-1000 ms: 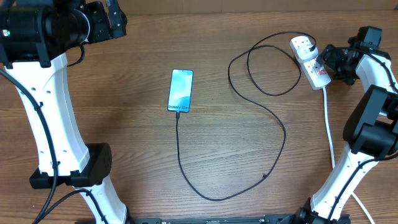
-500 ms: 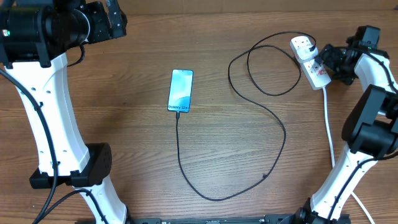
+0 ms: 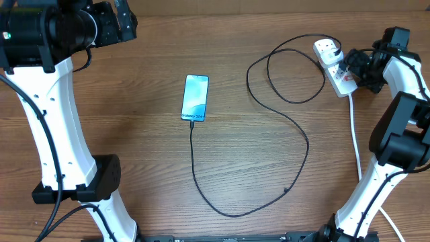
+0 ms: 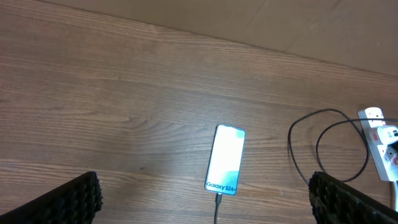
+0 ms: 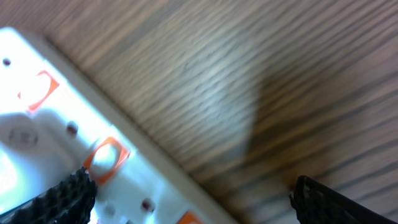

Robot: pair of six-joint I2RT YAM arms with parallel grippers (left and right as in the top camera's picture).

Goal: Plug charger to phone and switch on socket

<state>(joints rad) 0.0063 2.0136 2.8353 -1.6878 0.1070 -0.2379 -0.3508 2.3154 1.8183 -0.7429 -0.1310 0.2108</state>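
Note:
The phone [image 3: 195, 97] lies screen-up at mid-table, its screen lit with "Galaxy" text at the near end. The charger's thin black cable [image 3: 192, 144] meets the phone's near end, loops across the table and runs to the white socket [image 3: 332, 62] at the far right. My right gripper [image 3: 348, 67] is open at the socket; in the right wrist view [image 5: 193, 186] one finger is over the white strip [image 5: 50, 143] with its orange-red switches. My left gripper [image 3: 124, 23] is open and high at the far left. Its wrist view [image 4: 204, 186] shows the phone [image 4: 226, 159] and the cable tip [image 4: 217, 200].
The socket's thick white cord [image 3: 355, 134] runs down the right side toward the table's front. The black cable forms wide loops across the middle right. Both arm bases stand at the front corners.
My right gripper has shifted slightly at the socket. The phone, the cable and the left arm have not moved.

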